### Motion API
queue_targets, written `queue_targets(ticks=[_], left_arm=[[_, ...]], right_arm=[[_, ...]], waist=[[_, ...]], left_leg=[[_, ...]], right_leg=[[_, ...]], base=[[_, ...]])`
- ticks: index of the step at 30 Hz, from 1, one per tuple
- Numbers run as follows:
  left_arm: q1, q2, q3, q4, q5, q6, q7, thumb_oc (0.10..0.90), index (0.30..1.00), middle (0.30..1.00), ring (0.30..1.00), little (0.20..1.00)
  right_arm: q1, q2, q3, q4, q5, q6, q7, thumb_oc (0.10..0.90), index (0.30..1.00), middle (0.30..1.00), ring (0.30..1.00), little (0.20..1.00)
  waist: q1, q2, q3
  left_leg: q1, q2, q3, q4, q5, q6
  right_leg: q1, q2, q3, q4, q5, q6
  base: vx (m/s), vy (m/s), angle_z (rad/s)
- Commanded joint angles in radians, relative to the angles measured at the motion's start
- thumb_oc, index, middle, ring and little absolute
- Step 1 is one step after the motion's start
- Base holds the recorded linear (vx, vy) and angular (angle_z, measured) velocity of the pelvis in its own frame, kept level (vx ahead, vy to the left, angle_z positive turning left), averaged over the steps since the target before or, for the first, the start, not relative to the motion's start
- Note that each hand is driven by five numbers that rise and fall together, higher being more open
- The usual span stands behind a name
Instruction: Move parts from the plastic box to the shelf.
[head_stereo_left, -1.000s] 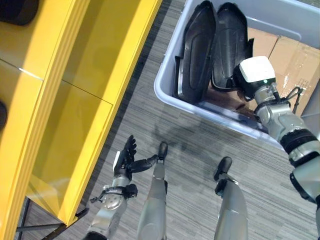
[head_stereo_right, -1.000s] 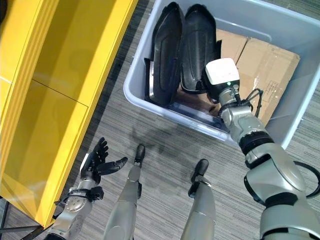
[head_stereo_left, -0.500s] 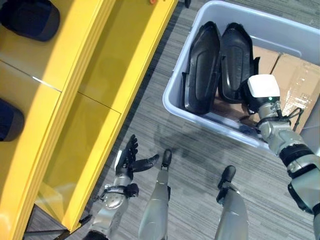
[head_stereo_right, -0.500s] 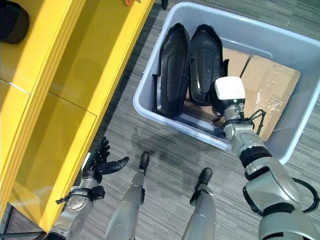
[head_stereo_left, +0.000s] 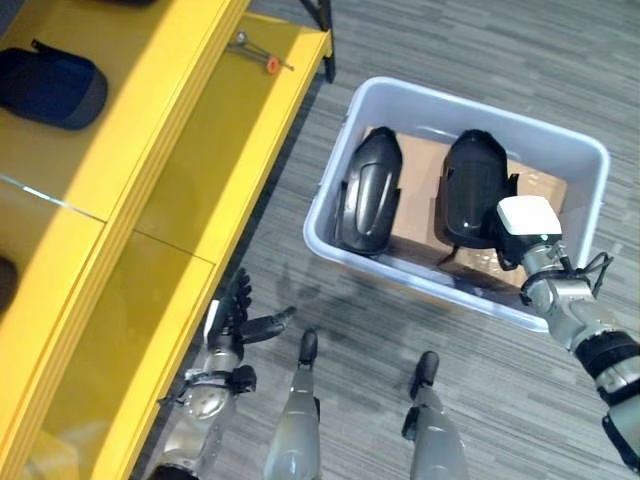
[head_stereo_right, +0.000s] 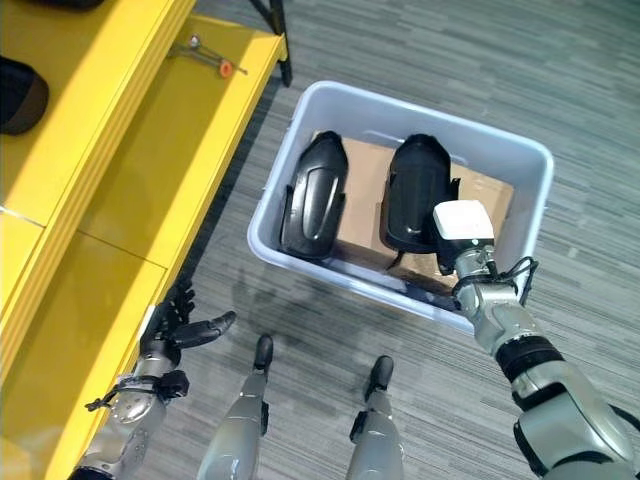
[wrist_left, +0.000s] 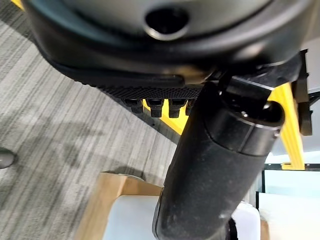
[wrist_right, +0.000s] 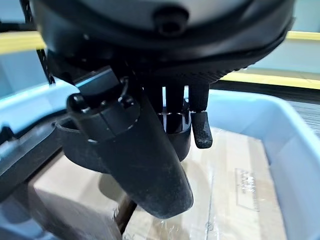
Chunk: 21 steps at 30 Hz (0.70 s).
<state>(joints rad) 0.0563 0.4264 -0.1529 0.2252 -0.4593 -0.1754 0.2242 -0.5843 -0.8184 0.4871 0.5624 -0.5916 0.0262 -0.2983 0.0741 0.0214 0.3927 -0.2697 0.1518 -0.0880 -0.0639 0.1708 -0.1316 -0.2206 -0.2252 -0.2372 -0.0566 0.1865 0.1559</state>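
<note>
Nearest, the left hand (head_stereo_left: 233, 322) is held low over the carpet beside the yellow shelf (head_stereo_left: 150, 190), its fingers (head_stereo_right: 178, 300) spread straight and holding nothing. Farther off, the right hand (wrist_right: 172, 125) is reached into the plastic box (head_stereo_left: 340, 150), its fingers curled round the rim of the right-hand black part (head_stereo_left: 470, 195), as the right wrist view shows. The grip should be seated firmly and the part lifted clear of the box wall before being swung toward the shelf. A second black part (head_stereo_left: 366, 190) is left beside it on cardboard (head_stereo_left: 410, 190).
</note>
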Motion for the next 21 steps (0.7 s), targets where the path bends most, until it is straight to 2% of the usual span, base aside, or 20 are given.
queue_targets(ticks=[1, 9, 21], left_arm=[[0.025, 0.042, 0.022, -0.065, 0.032, -0.051, -0.026, 0.9, 1.0, 1.0, 1.0, 1.0], [0.112, 0.04, 0.097, -0.078, 0.055, -0.026, -0.062, 0.9, 1.0, 1.0, 1.0, 1.0], [0.17, 0.01, 0.149, -0.088, 0.107, 0.005, -0.081, 0.9, 1.0, 1.0, 1.0, 1.0]], right_arm=[[-0.032, -0.078, -0.063, -0.065, -0.026, -0.012, -0.042, 0.4, 0.3, 0.3, 0.3, 0.3], [0.155, -0.084, -0.221, -0.252, -0.041, -0.054, -0.005, 0.4, 0.3, 0.3, 0.3, 0.3], [0.264, -0.068, -0.357, -0.508, -0.04, -0.114, 0.039, 0.4, 0.3, 0.3, 0.3, 0.3]], waist=[[0.008, -0.05, -0.087], [-0.007, -0.081, -0.185], [-0.013, -0.107, -0.297]], left_leg=[[0.064, 0.045, 0.018, -0.023, -0.019, -0.022], [0.142, 0.056, 0.034, -0.023, -0.058, -0.009], [0.228, 0.064, 0.055, -0.023, -0.096, 0.005]], right_leg=[[0.002, -0.026, 0.008, 0.052, -0.035, 0.039], [0.075, -0.017, 0.005, 0.039, -0.051, 0.046], [0.155, 0.002, 0.003, 0.04, -0.079, 0.048]], base=[[0.07, -0.016, -0.05], [0.09, 0.0, -0.06], [0.06, 0.011, -0.03]])
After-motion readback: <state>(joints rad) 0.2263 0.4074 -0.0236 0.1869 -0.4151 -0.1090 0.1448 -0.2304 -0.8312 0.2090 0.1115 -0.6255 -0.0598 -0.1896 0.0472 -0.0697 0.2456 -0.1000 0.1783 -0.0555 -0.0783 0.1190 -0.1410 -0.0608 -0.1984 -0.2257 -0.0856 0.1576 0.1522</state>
